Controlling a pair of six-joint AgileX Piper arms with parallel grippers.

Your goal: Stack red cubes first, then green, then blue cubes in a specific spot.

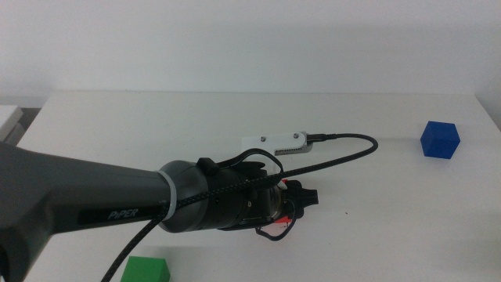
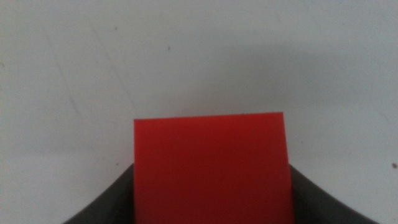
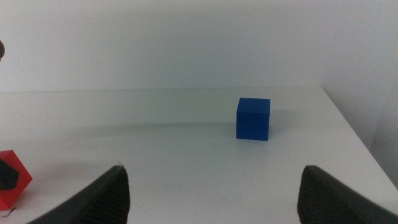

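"piper" on the left arm (image 1: pixel 117 205), red cube (image 2: pixel 211 167) in its tool (image 2: pixel 211 205)

Left gripper (image 2: pixel 211 205) clamped on red cube (image 2: pixel 211 168), right gripper (image 3: pixel 211 193) jaws spread wide

Overhead view and right wrist view share the blue cube (image 1: pixel 440 140).

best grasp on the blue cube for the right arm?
Blue cube sits flat and alone near the table's far right edge. Probably grip two opposite vertical faces at mid-height, coming from above. The right gripper is open and faces it; the left gripper is shut on the red cube.
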